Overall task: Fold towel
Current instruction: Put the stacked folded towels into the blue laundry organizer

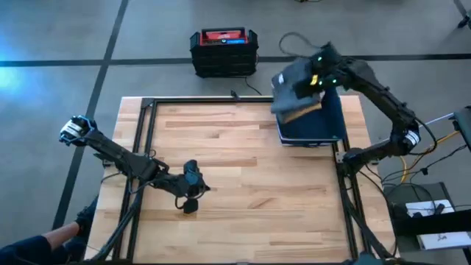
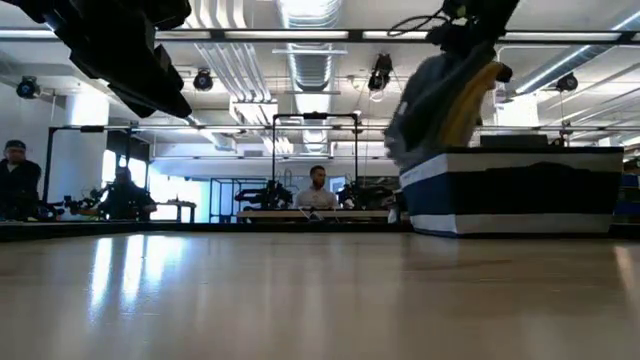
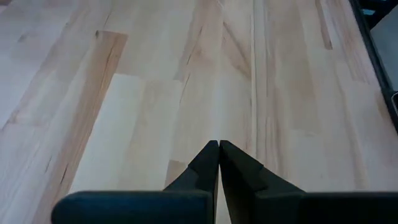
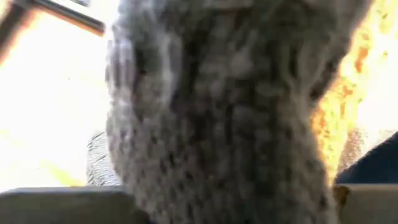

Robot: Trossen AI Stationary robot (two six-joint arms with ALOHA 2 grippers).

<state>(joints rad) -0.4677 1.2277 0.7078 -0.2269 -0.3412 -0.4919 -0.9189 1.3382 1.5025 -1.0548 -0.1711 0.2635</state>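
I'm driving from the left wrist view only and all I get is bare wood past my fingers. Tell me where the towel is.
Observer: The grey towel hangs from the right gripper, lifted over a blue bin at the table's far right corner.
Operator: Confirm the towel is off the table.
Observer: Yes. In the low view it dangles above the bin, clear of the wood.
Operator: Report my own arm.
Observer: The left gripper sits low over the near-left table, fingers shut on nothing.

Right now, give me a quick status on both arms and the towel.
Right tool shut on towel, lifted above blue bin. Left tool shut, empty, low over table. Nothing in the way.
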